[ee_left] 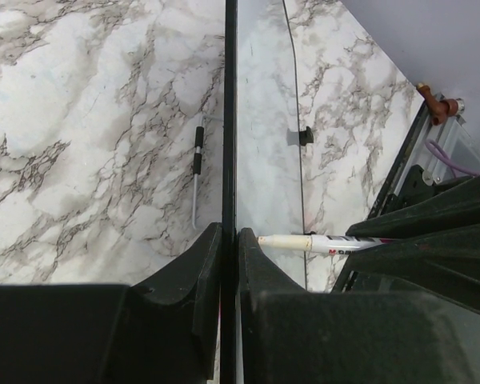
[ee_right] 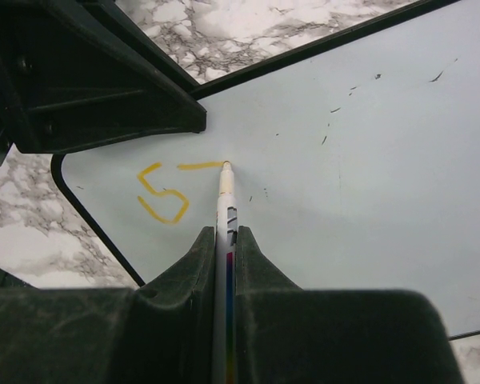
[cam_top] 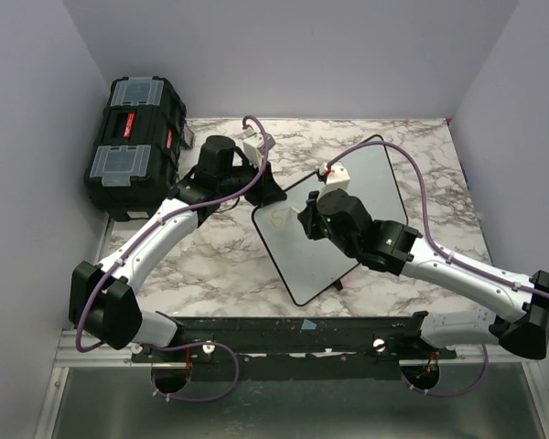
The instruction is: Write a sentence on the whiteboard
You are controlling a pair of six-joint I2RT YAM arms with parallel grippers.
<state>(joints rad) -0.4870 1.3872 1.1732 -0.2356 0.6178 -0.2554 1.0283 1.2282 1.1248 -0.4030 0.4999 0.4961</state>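
Right hand (ee_right: 224, 240) is pinching a marker (ee_right: 225, 192), its tip touching the whiteboard (ee_right: 368, 184) at the end of an orange dash. Sentence (ee_right: 162, 194) is showing only a few orange strokes near the board's rounded corner. Whiteboard is held up angled over the middle of the marble surface (cam_top: 210, 265). Left hand (ee_left: 230, 240) is pinching its black rim. Black toolbox (cam_top: 133, 151) is sitting at the far left corner.
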